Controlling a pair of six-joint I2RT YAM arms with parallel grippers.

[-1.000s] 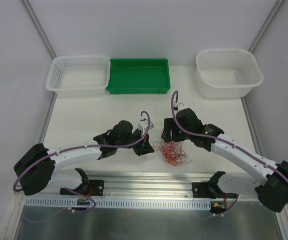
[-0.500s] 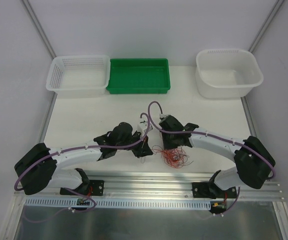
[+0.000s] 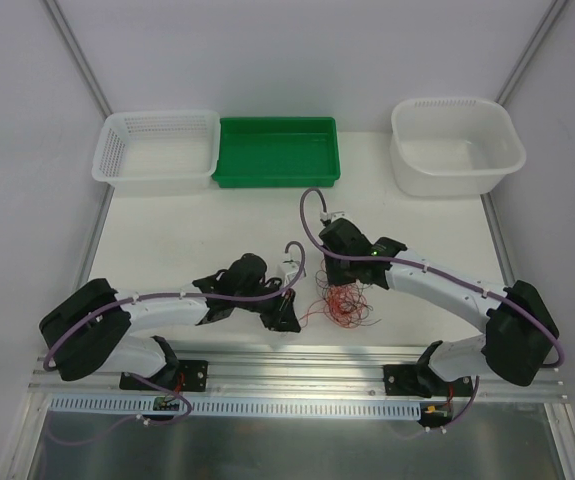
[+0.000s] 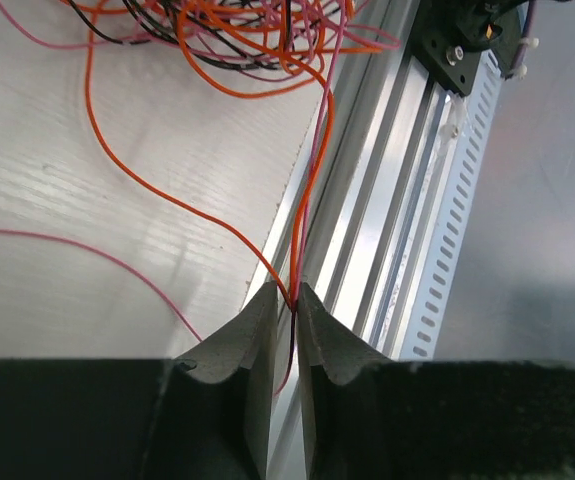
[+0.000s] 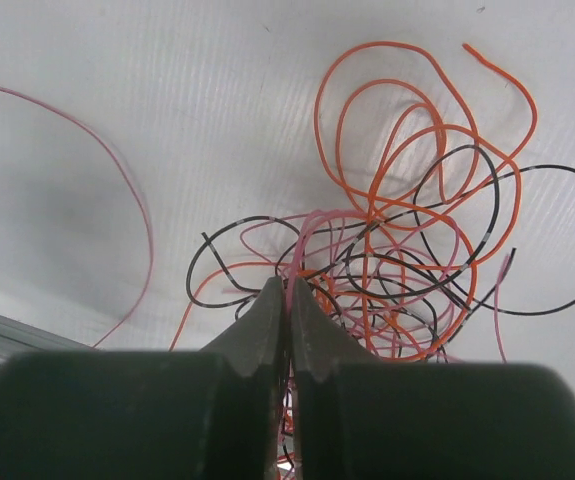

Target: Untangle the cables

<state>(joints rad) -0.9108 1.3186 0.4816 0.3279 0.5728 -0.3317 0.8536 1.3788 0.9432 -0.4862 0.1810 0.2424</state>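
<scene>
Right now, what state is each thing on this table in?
cables: tangled in a loose heap, pinched by both grippers.
left gripper: shut on a few strands.
right gripper: shut at the tangle, on a pink strand.
white basket: empty.
green tray: empty.
white tub: empty.

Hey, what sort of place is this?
Likely a robotics lab cell: two arms bolted to an aluminium rail, a white table walled by plain panels, a basket, tray and tub behind tangled cables.

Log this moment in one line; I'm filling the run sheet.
left jaws: shut on wires | right jaws: shut on wires | wires: tangled heap on table between arms
</scene>
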